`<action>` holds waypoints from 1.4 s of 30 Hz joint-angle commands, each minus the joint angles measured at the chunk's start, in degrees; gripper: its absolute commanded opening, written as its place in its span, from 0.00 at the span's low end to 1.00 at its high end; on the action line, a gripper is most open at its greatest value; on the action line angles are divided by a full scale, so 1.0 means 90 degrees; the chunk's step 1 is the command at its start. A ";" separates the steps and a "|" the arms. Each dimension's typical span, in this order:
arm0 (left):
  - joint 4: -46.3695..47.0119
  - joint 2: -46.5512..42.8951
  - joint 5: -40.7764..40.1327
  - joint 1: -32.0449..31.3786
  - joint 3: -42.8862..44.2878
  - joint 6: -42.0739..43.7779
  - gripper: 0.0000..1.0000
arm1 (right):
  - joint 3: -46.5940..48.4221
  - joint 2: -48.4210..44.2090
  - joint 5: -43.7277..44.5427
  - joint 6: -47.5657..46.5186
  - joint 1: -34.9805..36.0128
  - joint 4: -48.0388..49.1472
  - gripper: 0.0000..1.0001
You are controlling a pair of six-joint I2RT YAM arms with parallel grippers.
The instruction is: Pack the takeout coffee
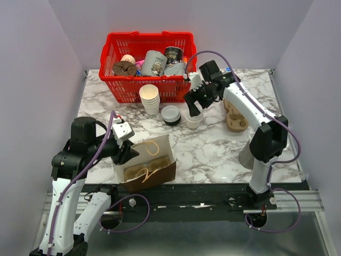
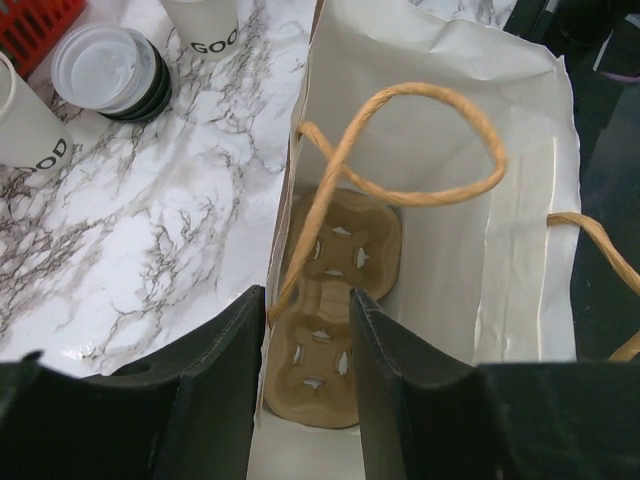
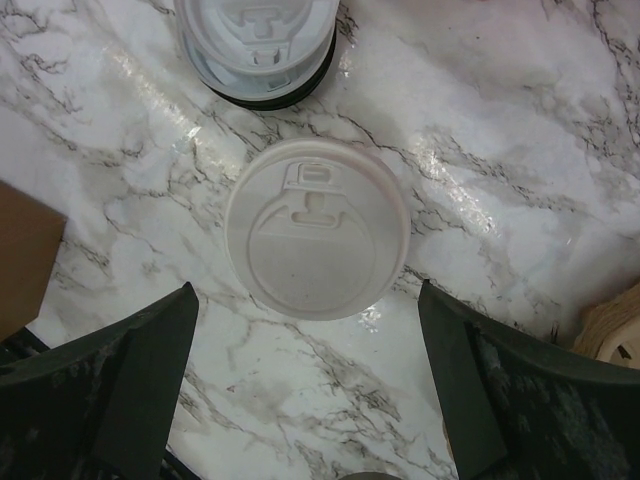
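Step in hand, as I read it: the right arm picks the takeout coffee, a small cream-white tapered paper cup with a round white lid (image 3: 315,230). It stands upright on the white marble-pattern bench (image 1: 224,154), just beside a short stack of round plastic lids, white over black (image 3: 255,45). Right gripper (image 3: 307,287) is spread wide above the cup, one finger either side, nothing held. The lid looks roughly centred between the fingers, so go straight down with no lateral correction. Stop with the pads below the lid rim and close on the paper wall, because grabbing the lid would likely pop it. Light squeeze only; thin paper will buckle. Lift vertically first to clear the lid stack and the nearby stack of nested cream paper cups (image 1: 150,98). Target is the brown paper bag with white lining (image 2: 450,200) at the bench's near edge, with a moulded brown pulp cup carrier (image 2: 345,245) at its bottom. Left gripper (image 2: 305,292) straddles the bag's back wall, one finger outside and one inside. There's a visible gap between them, so it's partly spread and not clamped as far as I can tell. The tan twine handle (image 2: 432,90) loops across the bag mouth and is a snag risk on entry. Come in over the open part, cup upright, and seat it in a carrier pocket before release.
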 commanded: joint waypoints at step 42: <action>0.0449 -0.0065 -0.0318 0.0147 -0.0196 -0.0435 0.58 | 0.0452 0.0991 0.0693 -0.0096 0.0373 -0.0171 0.99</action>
